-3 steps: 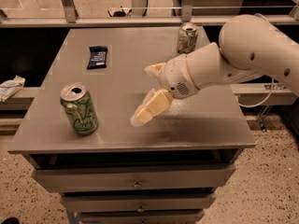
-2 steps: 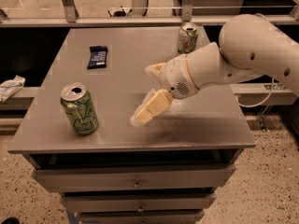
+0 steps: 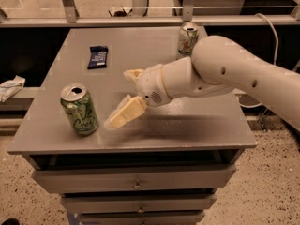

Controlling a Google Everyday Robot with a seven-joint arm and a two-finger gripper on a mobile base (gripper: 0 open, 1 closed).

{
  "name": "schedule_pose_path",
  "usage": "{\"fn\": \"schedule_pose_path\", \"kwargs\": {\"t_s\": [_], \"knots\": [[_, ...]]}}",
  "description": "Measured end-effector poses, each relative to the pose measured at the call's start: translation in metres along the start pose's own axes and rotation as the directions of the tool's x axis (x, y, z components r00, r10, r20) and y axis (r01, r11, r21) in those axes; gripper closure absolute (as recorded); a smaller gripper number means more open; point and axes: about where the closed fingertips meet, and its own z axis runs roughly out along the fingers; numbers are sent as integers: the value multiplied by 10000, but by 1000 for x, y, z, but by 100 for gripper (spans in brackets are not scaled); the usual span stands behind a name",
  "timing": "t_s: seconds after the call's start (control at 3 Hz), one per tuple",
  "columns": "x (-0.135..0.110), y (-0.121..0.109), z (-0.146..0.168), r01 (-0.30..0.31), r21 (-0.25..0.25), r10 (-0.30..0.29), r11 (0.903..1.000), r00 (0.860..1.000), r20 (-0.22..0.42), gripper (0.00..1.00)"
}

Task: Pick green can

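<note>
The green can (image 3: 78,109) stands upright near the front left corner of the worktop (image 3: 201,125), its opened top facing up, close to the front edge and a little in from the left edge; the pincer (image 3: 117,97) hovers just beside it on its right, apart from it, fingers spread wide with one finger (image 3: 132,74) toward the back and the other (image 3: 125,114) toward the front; that spread and the sideways aim suggest an approach meant to take the can's wall between them. The arm reaches in from the right edge, low over the middle of the worktop; the stretch between pincer and can is bare, so the closing move looks unobstructed. A white can (image 3: 188,39) sits at the back right, behind the arm, and a dark packet (image 3: 98,56) lies toward the back left; both are well apart from the can. The likely risk is nudging the can toward the left or front edge, where little worktop remains.
</note>
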Motion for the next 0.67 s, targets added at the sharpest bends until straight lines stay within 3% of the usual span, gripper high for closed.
{"fn": "schedule_pose_path", "kwargs": {"t_s": [0.33,0.67], "knots": [[-17,8,45,-236,-475,264,9986,9979,587,0],[-24,14,55,-355,-654,406,9972,9961,778,0]]}}
